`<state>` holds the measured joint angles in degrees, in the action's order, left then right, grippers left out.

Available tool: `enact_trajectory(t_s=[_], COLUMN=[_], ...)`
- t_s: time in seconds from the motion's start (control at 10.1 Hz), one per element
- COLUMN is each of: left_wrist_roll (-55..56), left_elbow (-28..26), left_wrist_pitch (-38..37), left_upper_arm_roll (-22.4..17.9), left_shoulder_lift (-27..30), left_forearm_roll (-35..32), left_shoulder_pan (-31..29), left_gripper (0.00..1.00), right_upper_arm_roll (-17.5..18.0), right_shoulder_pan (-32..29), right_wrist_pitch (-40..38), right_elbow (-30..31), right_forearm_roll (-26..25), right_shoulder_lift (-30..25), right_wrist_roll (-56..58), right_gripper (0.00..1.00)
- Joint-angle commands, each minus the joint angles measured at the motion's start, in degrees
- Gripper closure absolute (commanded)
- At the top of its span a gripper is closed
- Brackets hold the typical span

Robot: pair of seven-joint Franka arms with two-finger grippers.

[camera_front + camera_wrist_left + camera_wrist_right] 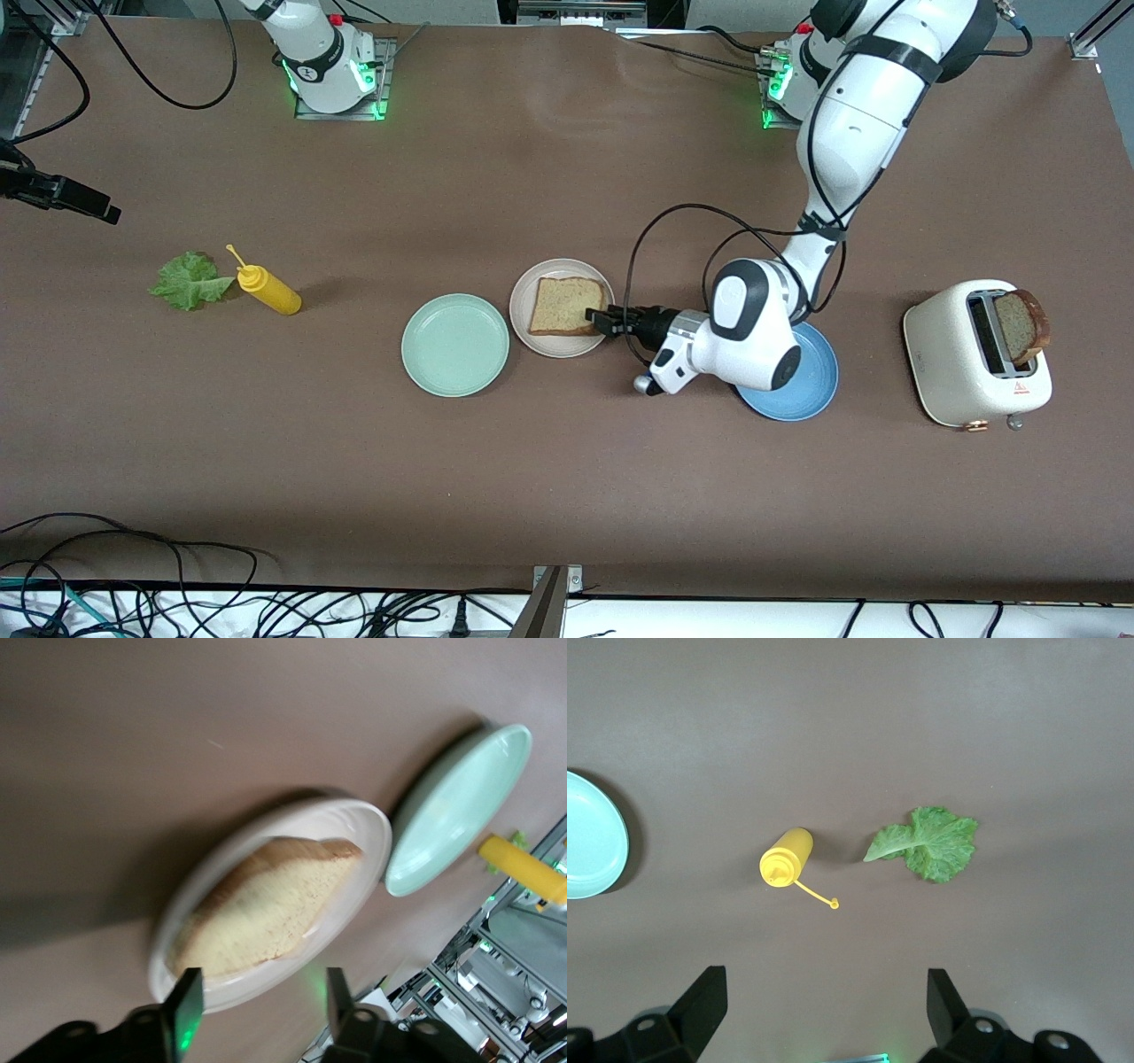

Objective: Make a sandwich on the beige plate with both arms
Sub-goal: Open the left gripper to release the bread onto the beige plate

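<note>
We reached our left arm (850, 133) down from the upper right of the front view, elbow bent, wrist turned level toward mid-frame. The left gripper (599, 320) sat low at centre, jaws apart and holding nothing. Our right gripper (824, 1010) waited high at the left edge, jaws spread wide.

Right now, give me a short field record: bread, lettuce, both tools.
bread on plate: square tan bread slice lying flat on round beige plate
second slice: brown-crusted bread standing in white toaster
lettuce: ruffled green leaf on table beside yellow squeeze bottle
left tool: open at plate rim, holding nothing
right tool: open above lettuce and bottle
</note>
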<state>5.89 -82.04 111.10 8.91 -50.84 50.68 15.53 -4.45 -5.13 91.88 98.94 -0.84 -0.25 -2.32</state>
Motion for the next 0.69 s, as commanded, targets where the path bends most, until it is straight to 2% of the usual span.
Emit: enact_trajectory(t_s=[0.0, 0.2, 0.3, 0.49, 0.59], left_wrist_roll=[-1.41, -1.23, -1.14, -0.97, -0.79], left_elbow=[0.04, 0.39, 0.39, -0.13, -2.31], left_wrist_pitch=[0.25, 0.17, -0.53, -2.81, -2.91], left_upper_arm_roll=[-1.08, -3.89, -4.51, -4.52, -4.52], left_shoulder_lift=[-1.37, 1.16, 4.4, 13.7, 19.93], left_forearm_roll=[-6.26, -10.32, -15.3, -32.75, -39.8], left_shoulder_pan=[-1.2, -3.91, -5.93, -7.01, -7.18], left_gripper=[0.0, 0.0, 0.0, 0.0, 0.0], right_upper_arm_roll=[0.15, 0.15, 0.06, -0.03, -0.73], right_shoulder_pan=[-0.41, -0.5, -0.5, -0.58, -0.5], right_wrist_pitch=[-1.0, -1.09, -1.0, -1.09, -1.27], right_elbow=[-1.3, -1.3, -1.3, -1.38, -1.91], right_forearm_roll=[0.32, 0.32, 0.32, 0.23, 0.14], right_shoulder_lift=[0.42, 0.42, 0.42, 0.34, 0.42], right_wrist_roll=[0.56, 0.65, 0.65, 0.38, 0.38], right_gripper=[0.0, 0.0, 0.0, 0.0, 0.0])
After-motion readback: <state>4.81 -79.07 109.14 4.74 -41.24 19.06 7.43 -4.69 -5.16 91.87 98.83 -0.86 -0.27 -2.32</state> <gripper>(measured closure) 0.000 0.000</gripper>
